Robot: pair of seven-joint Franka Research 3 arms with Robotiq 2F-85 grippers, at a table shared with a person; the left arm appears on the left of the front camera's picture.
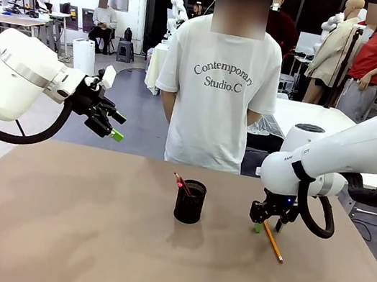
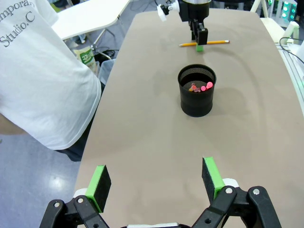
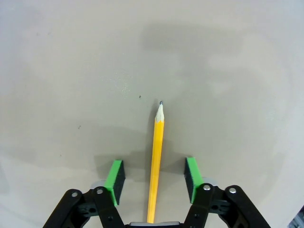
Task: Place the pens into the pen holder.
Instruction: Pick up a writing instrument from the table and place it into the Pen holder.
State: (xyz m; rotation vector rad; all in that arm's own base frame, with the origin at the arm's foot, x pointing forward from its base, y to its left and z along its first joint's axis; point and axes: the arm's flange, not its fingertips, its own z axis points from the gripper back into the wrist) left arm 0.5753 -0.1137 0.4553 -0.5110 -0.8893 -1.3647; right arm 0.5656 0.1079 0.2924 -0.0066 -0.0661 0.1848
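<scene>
Right gripper [image 3: 153, 178] sits lowest and closest to its cam: fingers straddle the pencil [image 3: 156, 156], 1 green pad each side, a gap showing on both sides, so jaws are part-open and not yet clamping; nothing held. Pencil runs between the fingers w/ its sharpened tip pointing away from the wrist, which looks like a deliberate line-up so the pads can close across the shaft, not along it. From the front, that gripper [image 1: 266, 228] is down at table [image 1: 48, 233] level, right of the holder [image 1: 190, 201], w/ the pencil [image 1: 273, 242] lying flat on the table, slanting toward the robot's side. Holder stands upright near table centre, well apart from the pencil; several pens [image 1: 182, 183] lean inside it already, pink ends visible in the left wrist view [image 2: 202, 87], so likely most are done and the pencil is the last. Left gripper [image 1: 107, 123] is raised off to the left, well clear of the table, jaws wide open and empty [image 2: 156, 180], prob. parked out of the way. Person [image 1: 217, 80] stands at the far side, not reaching over the table. Risk, as a guess: thin round pencil could roll or pivot if pads close off-centre.
</scene>
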